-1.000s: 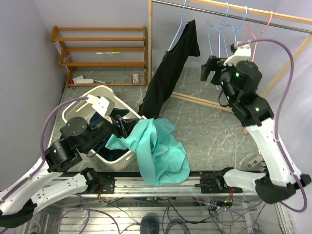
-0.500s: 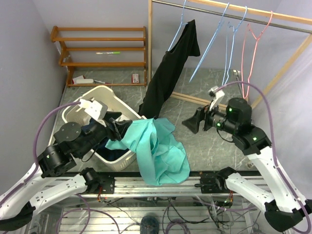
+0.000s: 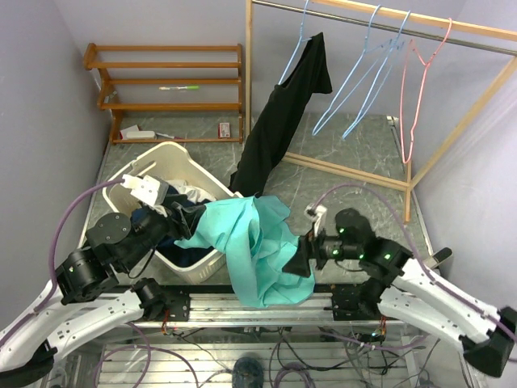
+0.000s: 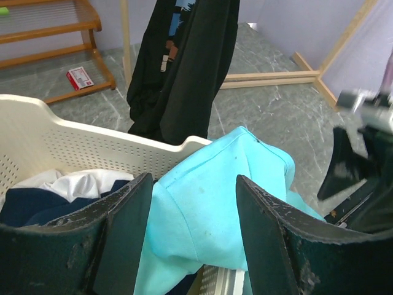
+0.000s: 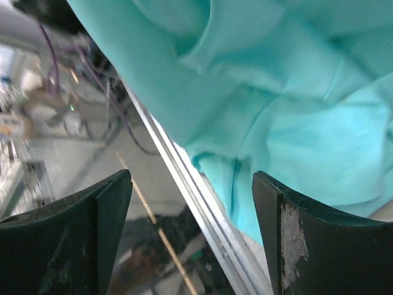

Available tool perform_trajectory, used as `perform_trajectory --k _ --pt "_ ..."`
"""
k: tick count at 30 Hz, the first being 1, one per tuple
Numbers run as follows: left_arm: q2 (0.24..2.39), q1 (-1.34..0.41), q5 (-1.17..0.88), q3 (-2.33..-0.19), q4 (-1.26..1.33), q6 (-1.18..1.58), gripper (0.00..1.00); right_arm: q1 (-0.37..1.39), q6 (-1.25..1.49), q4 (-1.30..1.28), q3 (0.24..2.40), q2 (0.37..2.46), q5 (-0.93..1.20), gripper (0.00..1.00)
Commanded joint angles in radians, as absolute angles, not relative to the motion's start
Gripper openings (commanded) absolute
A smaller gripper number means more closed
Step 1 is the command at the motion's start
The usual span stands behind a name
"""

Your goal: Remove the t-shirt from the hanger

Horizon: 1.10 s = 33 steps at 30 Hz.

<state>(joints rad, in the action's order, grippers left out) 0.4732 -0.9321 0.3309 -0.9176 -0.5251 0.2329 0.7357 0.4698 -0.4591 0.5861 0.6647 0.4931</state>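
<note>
**Top external view: one shirt on the rail, both arms low by the basket**

Only the black t-shirt [image 3: 279, 121] is on a hanger. It hangs bunched over one side of the blue hanger [image 3: 288, 66] on the rod [image 3: 355, 19], at the far left of the rack. Its long axis runs steeply from the hanger down and to the left, the lower end reaching the bench [image 3: 347, 186] just behind the laundry basket [image 3: 144, 158]. The upper end points at the rod and the lower end at the basket.

A teal t-shirt [image 3: 258, 250] is on no hanger. It lies draped from the basket's near corner over the front rail [image 3: 323, 296], its length running from the basket toward the bench's near edge.

The left end effector [image 3: 190, 217] sits at the basket rim against the teal cloth. Its fingers stand apart, with nothing visibly clamped. The right end effector [image 3: 297, 260] is open beside the teal folds.

Judged risks:
- The black shirt rests on one arm of its hanger, so a sideways tug could swing the hanger or lift its hook off the rod.
- That swing could knock the empty hangers [image 3: 355, 89] beside it.
- The teal shirt overhangs the rail, and a brush from the right arm as it rises could drag it off the edge.
</note>
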Motion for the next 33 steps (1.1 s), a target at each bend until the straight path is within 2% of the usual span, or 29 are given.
perform_trajectory --k 1,7,14,17,24,26,30,33 --pt "0.454 -0.934 0.366 -0.905 -0.554 0.250 0.67 0.960 0.589 -0.336 0.507 0.722 0.252 0.80" --pt "0.451 -0.933 0.367 -0.902 -0.566 0.252 0.67 1.162 0.609 -0.345 0.528 0.910 -0.084 0.84" --pt "0.457 -0.933 0.359 -0.901 -0.571 0.254 0.67 1.184 0.645 -0.325 0.565 1.058 -0.357 0.89" --pt "0.456 -0.933 0.358 -0.899 -0.571 0.253 0.67 1.184 0.632 -0.288 0.580 1.138 -0.379 0.90" --pt "0.451 -0.934 0.359 -0.899 -0.573 0.258 0.67 1.184 0.610 -0.207 0.619 1.296 -0.277 0.88" --pt "0.444 -0.934 0.360 -0.897 -0.572 0.260 0.67 1.184 0.619 -0.201 0.620 1.323 -0.267 0.86" --pt "0.435 -0.933 0.364 -0.896 -0.572 0.261 0.67 1.182 0.635 -0.187 0.613 1.358 -0.255 0.68" --pt "0.433 -0.934 0.365 -0.896 -0.574 0.263 0.67 1.180 0.637 -0.184 0.616 1.386 -0.235 0.60"
